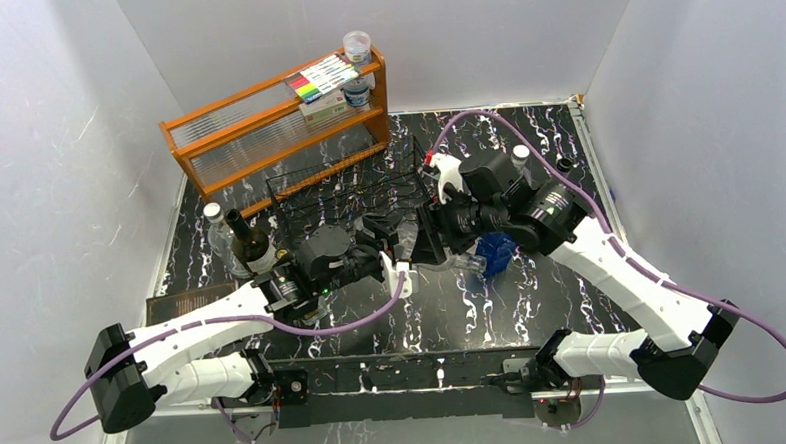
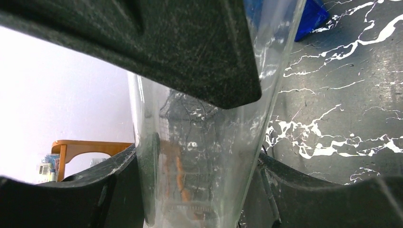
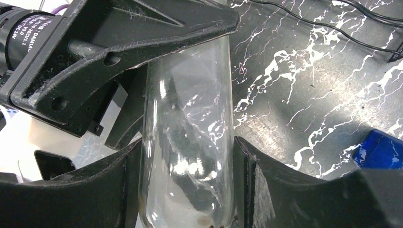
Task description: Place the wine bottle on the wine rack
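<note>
A clear glass wine bottle (image 1: 443, 264) hangs above the middle of the table, held in my left gripper. My left gripper (image 1: 395, 250) is shut on it; in the left wrist view the bottle (image 2: 199, 142) fills the gap between my fingers (image 2: 95, 190). My right gripper (image 1: 424, 231) is closing on it; in the right wrist view the bottle (image 3: 190, 104) sits between the pads (image 3: 285, 190). Each wrist view shows the other gripper's finger over the glass. The black wire wine rack (image 1: 353, 189) stands just behind the grippers, with nothing in its cradles.
An orange wooden shelf (image 1: 275, 127) with markers and jars stands at the back left. A dark bottle (image 1: 250, 243) and a clear capped bottle (image 1: 214, 222) stand left of the rack. A blue object (image 1: 495, 250) lies under the right arm. A white-capped clear bottle (image 1: 445, 170) stands behind it.
</note>
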`<action>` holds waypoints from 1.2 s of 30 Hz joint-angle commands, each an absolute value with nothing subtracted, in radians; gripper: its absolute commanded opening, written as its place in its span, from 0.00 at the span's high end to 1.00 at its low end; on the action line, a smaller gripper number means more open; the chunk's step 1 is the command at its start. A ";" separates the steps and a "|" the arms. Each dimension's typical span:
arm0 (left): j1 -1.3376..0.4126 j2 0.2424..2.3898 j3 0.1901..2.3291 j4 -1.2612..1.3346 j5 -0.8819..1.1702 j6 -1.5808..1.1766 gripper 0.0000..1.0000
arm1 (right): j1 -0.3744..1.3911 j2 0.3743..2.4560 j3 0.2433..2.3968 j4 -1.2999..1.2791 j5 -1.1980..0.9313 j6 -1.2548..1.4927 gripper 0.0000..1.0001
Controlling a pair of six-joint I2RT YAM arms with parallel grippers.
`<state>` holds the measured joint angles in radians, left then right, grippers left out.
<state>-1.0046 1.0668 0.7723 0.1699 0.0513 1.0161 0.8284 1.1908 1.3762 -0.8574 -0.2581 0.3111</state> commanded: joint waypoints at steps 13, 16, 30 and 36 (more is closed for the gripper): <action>-0.999 1.055 0.761 0.368 -0.055 0.924 0.36 | 0.833 1.142 1.318 -0.815 -0.138 0.354 1.00; -0.994 1.059 0.735 0.350 -0.085 0.883 0.23 | 0.833 1.119 1.315 -0.784 -0.109 0.358 1.00; -0.972 0.978 0.801 0.208 -0.074 0.674 0.02 | 0.834 1.108 1.294 -0.758 -0.006 0.369 1.00; -0.971 0.935 1.040 0.076 -0.150 0.442 0.02 | 0.885 1.076 1.220 -0.631 0.070 0.399 1.00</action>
<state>-0.9752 0.9974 0.8730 0.1337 -0.1112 0.6273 0.8452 1.1313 1.2446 -0.8062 0.0036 0.3676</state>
